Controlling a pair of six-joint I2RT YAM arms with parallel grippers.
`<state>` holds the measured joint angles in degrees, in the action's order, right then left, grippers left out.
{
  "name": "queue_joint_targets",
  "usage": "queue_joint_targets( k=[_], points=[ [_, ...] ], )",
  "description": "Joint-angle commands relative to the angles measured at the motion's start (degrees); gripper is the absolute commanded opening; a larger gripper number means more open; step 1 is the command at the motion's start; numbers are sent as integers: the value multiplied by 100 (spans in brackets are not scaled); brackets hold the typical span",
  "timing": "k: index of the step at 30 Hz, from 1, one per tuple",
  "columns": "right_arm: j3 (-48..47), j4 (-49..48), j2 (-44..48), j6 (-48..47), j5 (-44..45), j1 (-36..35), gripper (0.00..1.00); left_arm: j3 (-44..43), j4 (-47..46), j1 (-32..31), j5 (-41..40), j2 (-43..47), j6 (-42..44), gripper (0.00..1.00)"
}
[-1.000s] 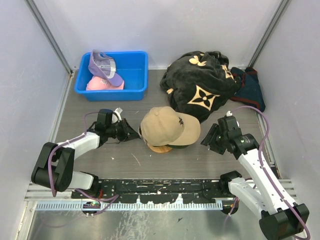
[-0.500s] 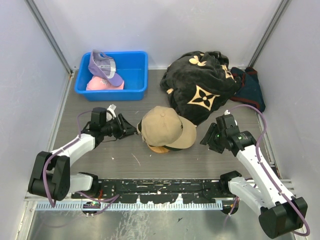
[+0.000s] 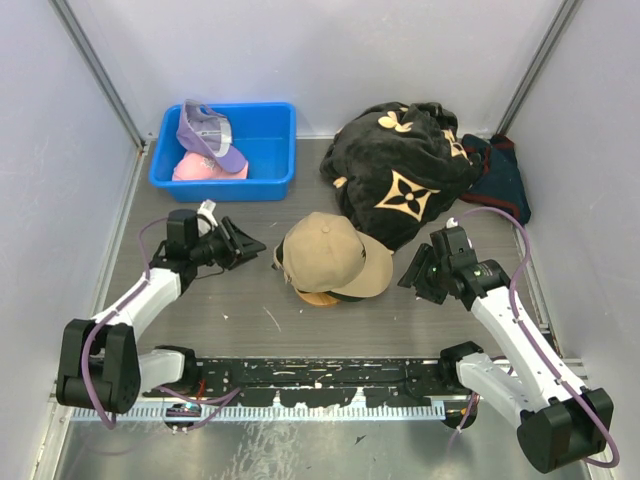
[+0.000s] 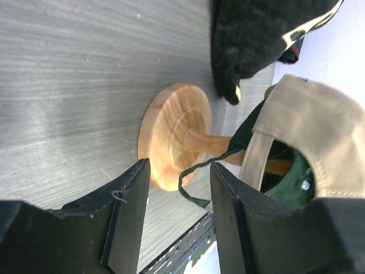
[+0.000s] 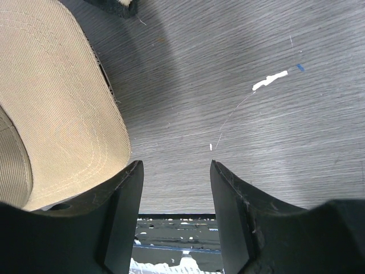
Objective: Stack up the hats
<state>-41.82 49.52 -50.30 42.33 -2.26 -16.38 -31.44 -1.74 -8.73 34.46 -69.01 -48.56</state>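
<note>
Jaws apart and empty, the left gripper (image 3: 240, 243) and right gripper (image 3: 411, 276) flank the tan cap (image 3: 325, 255) on the stand (image 4: 174, 134); the purple cap (image 3: 205, 133) and pink cap (image 3: 193, 170) lie in the bin (image 3: 270, 186) beyond the left one.

Cloth, wood, plastic
We see the tan cap (image 5: 51, 85) in matt ribbed cloth, a smooth wooden stand (image 4: 171, 134), a glossy blue plastic bin (image 3: 225, 187).

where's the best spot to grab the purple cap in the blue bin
Pinch the lavender cap at its upturned rim, coming from above with the left hand. It stands tilted over the pink cap, rising past the blue bin's walls, which block a side approach.
</note>
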Motion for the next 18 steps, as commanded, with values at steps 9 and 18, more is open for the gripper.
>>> queue_joint_targets(
  k=[9,18],
  points=[
    [-348,-34,13,-216,366,21,57,-2384,1149,536,-949,-513,48,55],
    [-769,-28,4,-394,626,29,57,-4208,1735,917,-2294,-1976,458,54]
  ],
)
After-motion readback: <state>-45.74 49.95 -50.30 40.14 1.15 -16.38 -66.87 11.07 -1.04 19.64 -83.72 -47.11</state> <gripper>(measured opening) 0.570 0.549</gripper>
